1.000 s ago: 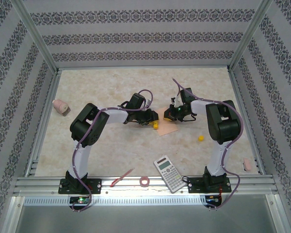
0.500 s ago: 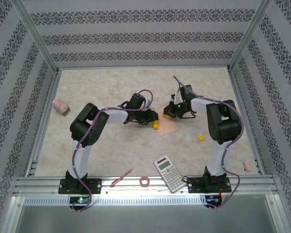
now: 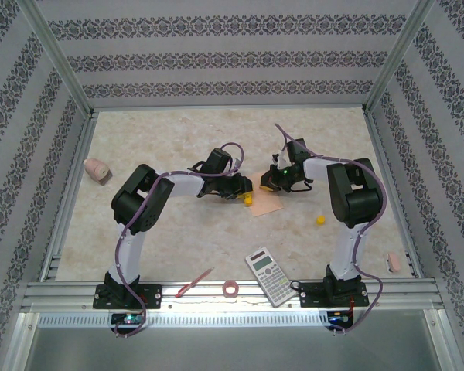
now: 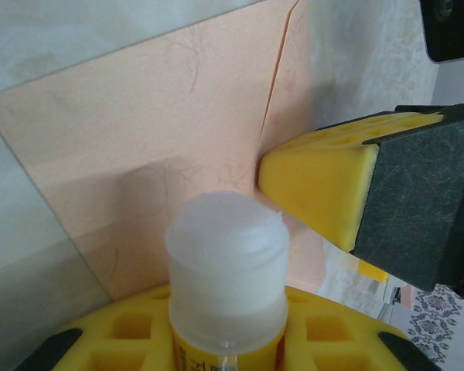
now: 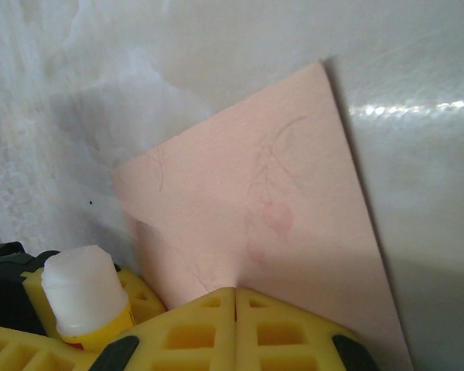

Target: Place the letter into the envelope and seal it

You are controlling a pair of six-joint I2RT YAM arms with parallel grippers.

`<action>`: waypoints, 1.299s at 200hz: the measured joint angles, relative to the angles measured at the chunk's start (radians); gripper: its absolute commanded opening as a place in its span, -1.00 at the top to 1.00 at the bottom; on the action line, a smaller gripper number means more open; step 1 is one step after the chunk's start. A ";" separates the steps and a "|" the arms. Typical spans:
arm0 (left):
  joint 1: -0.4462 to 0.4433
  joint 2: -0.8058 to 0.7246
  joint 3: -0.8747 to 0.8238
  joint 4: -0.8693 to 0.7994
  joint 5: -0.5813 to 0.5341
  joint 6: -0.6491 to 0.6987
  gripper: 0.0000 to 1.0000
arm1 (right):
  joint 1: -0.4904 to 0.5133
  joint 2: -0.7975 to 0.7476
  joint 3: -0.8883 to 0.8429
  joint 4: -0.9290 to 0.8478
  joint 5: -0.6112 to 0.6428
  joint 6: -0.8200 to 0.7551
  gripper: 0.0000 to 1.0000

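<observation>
Envelope (image 5: pixel 278 232) lies flat on the marbled table (image 3: pixel 178 139), mid-table between both arms; faint reddish marks ghosting through the peach paper suggest the letter is already inside. Left gripper (image 3: pixel 246 199) clamped round a glue stick (image 4: pixel 226 255), white tip bared and aimed at the envelope from its left, just short of the paper, likely for gluing the flap. Right gripper (image 5: pixel 235 297) fully closed, tips touching the envelope at a fold line, seemingly pinning it against sliding; whether paper is nipped between the pads cannot be told
</observation>
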 measured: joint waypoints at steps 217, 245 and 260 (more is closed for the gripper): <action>0.000 0.000 0.000 0.000 0.001 0.003 1.00 | 0.033 -0.181 -0.140 -0.037 0.032 0.027 1.00; 0.000 0.000 0.000 -0.001 0.001 0.003 1.00 | 0.033 -0.166 -0.169 -0.037 0.039 0.027 1.00; 0.000 0.000 0.000 -0.001 0.001 0.003 1.00 | 0.033 -0.144 -0.182 -0.023 0.025 0.027 1.00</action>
